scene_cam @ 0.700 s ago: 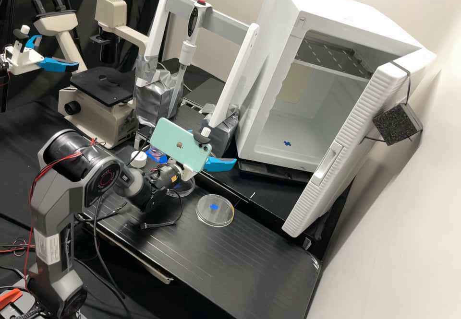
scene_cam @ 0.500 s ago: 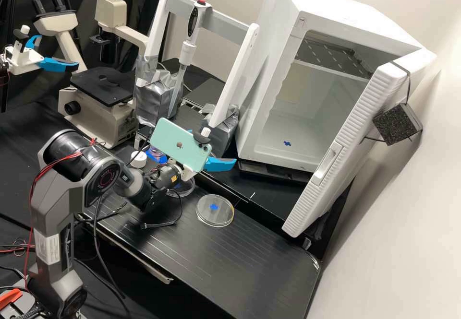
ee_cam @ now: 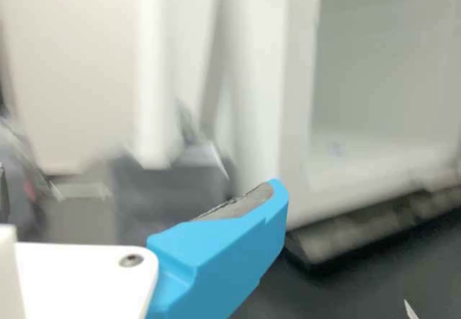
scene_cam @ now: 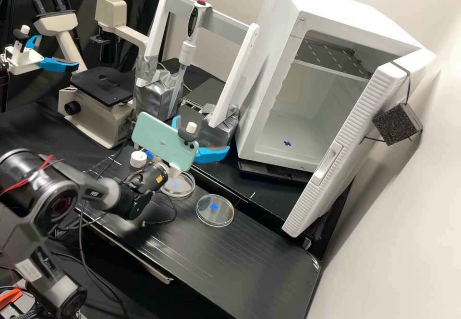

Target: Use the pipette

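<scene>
The pipette (scene_cam: 188, 53) is in the upper middle of the high view, its red-topped handle up against the grey crossbar (scene_cam: 228, 25) of a white stand (scene_cam: 159, 21). It hangs upright or close to it, and its long pale lower part points down beside the foil-wrapped foot (scene_cam: 156, 99) of the stand's left post.

Nothing grips it. The tool (scene_cam: 203, 133) is near the middle of the frame, lower than the pipette and clearly apart from it, with its blue fingers (scene_cam: 212, 155) spread wide and nothing between them. A pale green phone (scene_cam: 164, 141) is mounted on the arm just behind them. In the wrist view one blue finger stands out in front of the white cabinet (ee_cam: 263, 81).

Below the tool, on the black worktop (scene_cam: 249, 266), are two shallow clear dishes: one (scene_cam: 184, 192) close under the arm's wrist, the other (scene_cam: 217, 218) just beyond it towards the centre of the frame, each with a blue mark. A small white cap-like piece (scene_cam: 138, 159) sits left of them, and a microscope (scene_cam: 98, 117) stands farther left.

As for progress, the job looks barely begun — the pipette is on its stand, ungrasped. What seems to be left is the whole of it: reaching the handle, closing on it, lifting it clear and using it, perhaps over one of the dishes.
</scene>
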Available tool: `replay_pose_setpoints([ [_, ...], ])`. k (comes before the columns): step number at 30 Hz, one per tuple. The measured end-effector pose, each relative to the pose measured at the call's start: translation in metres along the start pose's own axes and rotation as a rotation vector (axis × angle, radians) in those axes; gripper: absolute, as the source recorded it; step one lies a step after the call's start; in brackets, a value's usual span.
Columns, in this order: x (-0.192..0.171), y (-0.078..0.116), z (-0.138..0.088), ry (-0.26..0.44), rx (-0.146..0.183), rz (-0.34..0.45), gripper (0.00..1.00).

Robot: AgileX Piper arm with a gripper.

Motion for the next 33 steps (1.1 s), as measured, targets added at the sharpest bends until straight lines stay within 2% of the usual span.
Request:
replay_pose_setpoints([
  [2,-0.006,0.005,-0.021,0.076,-0.002,0.017,1.00],
  [4,-0.009,0.008,-0.042,0.145,-0.022,0.022,1.00],
  [8,-0.005,0.013,-0.075,0.202,-0.048,0.030,1.00],
  [17,0.022,0.020,-0.133,0.221,-0.094,0.008,1.00],
  [19,0.033,0.018,-0.144,0.216,-0.128,-0.003,1.00],
  [20,0.038,0.019,-0.149,0.214,-0.135,-0.010,1.00],
  [26,0.070,0.018,-0.167,0.169,-0.186,-0.049,1.00],
  [33,0.106,0.012,-0.177,0.118,-0.204,-0.084,1.00],
])
